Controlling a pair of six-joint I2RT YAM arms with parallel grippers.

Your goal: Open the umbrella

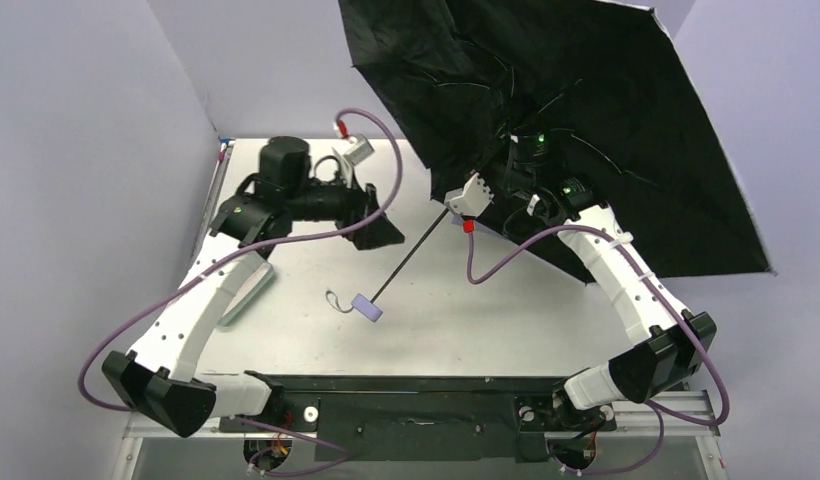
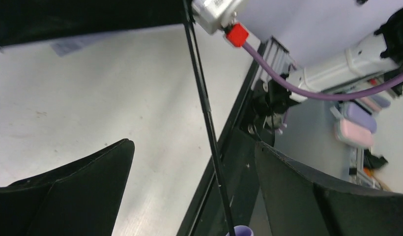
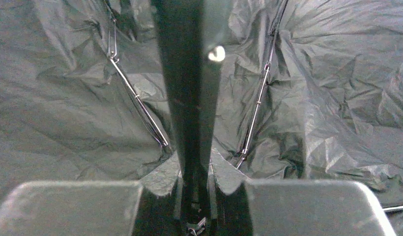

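Black-lined umbrella [image 1: 606, 120] hangs open over the table's [image 1: 436, 335] far right, right gripper [image 3: 194, 196] clamped on its shaft [image 1: 416, 250], left gripper [image 1: 376, 222] spread, empty; risk: canopy weight twists the thin shaft loose.

no legible text or numbers anywhere — print on silver camera block [image 2: 215, 9] too blurred

White matte tabletop [image 1: 316, 340], faintly scuffed. Pale lavender-grey walls [image 1: 86, 150] enclosing it at left and rear. Black strip [image 1: 426, 395] along the near edge. Grey metal panel [image 1: 186, 460] beneath, at lower left. Off the table, in the left wrist view: lavender oblong case [image 2: 360, 116] just above a pink oblong case [image 2: 354, 132].
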